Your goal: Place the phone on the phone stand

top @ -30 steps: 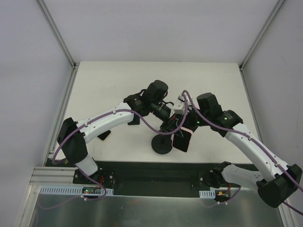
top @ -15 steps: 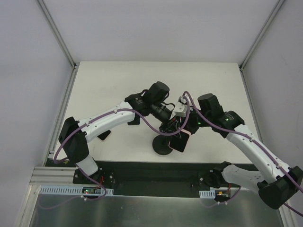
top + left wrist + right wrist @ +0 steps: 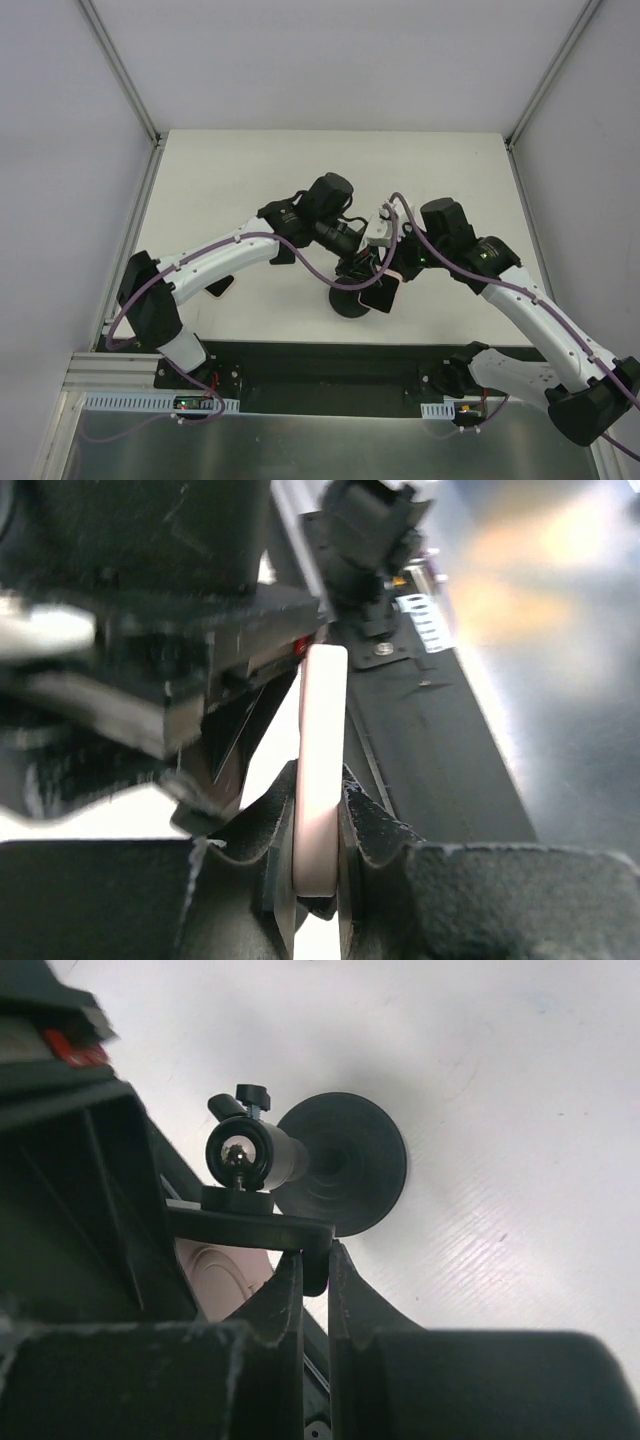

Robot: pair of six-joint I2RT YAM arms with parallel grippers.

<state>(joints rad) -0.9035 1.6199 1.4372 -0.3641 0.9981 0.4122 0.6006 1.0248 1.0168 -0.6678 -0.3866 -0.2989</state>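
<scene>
Pink-cased phone [image 3: 322,700] seen edge-on, pinched tight between the left gripper's [image 3: 316,785] fingers, right gripper [image 3: 313,1260] clamped on the phone stand's [image 3: 345,1165] black cradle arm, phone just beside that cradle, stand's round base on the white table [image 3: 500,1080]

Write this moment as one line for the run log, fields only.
left gripper: shut on phone | right gripper: shut on stand holder | phone: at stand holder, not released

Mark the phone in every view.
Top: phone lower centre, beside the stand's base.
Left wrist: pale slab seen edge-on, centre.
Right wrist: pink patch, lower left, below the stand's bracket.
Shared landmark: the stand's round base, top and right wrist views.
</scene>
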